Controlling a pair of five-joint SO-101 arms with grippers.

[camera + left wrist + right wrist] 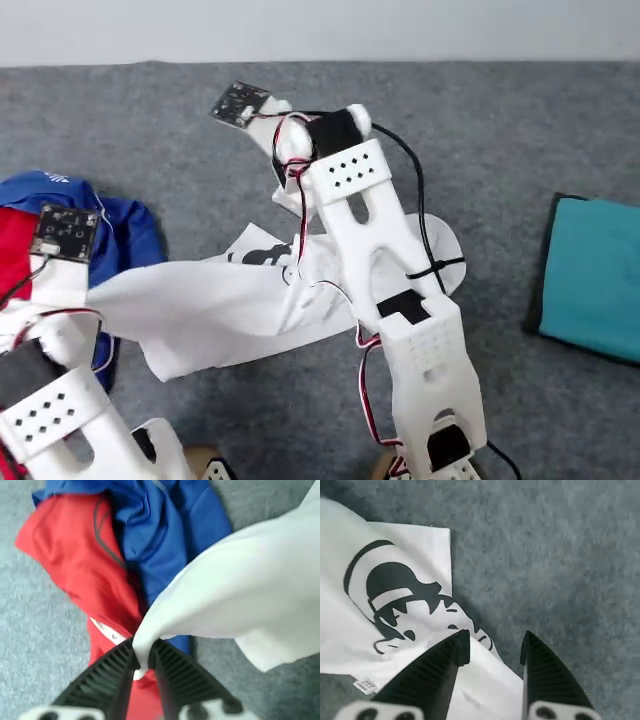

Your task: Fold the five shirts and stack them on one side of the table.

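Observation:
A white shirt (220, 300) with a black cartoon print (395, 600) lies spread across the middle of the grey table. My left gripper (142, 664) is shut on a bunched corner of this white shirt (240, 595), holding it over the red shirt (70, 565) and blue shirt (160, 525). Those two lie crumpled at the table's left side, the blue shirt (135, 230) beside the red shirt (12, 240). My right gripper (495, 645) stands open just above the printed edge of the white shirt, one finger over cloth, the other over bare table.
A teal shirt (595, 275) lies folded on a dark one at the table's right edge. The right arm (390, 290) stretches over the white shirt's middle. Bare grey table (500, 130) lies at the back and right.

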